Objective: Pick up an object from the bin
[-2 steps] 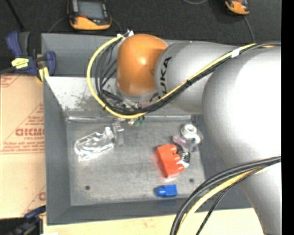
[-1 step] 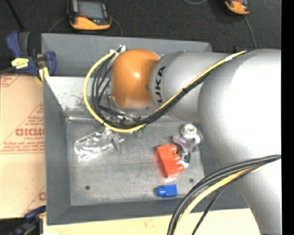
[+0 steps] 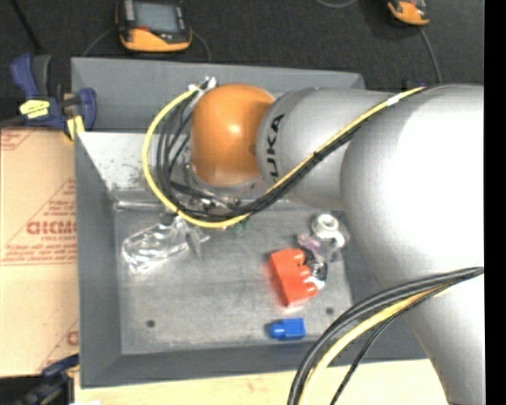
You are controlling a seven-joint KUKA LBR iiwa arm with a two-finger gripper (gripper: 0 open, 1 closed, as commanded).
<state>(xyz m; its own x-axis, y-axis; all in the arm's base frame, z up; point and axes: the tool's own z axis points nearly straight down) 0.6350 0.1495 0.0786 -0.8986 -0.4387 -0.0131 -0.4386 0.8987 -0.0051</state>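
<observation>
At the left of the bin lies a clear, crumpled plastic thing. Our end effector is low, just beside its right end, under the orange wrist cover. We cannot tell if it is apart or together. We judge the clear thing is the nearest candidate. To take it well, we should centre over its thicker middle and close gently, because it probably slips. Further right lie an orange block, a white-and-pink piece and a small blue piece, well apart from it.
</observation>
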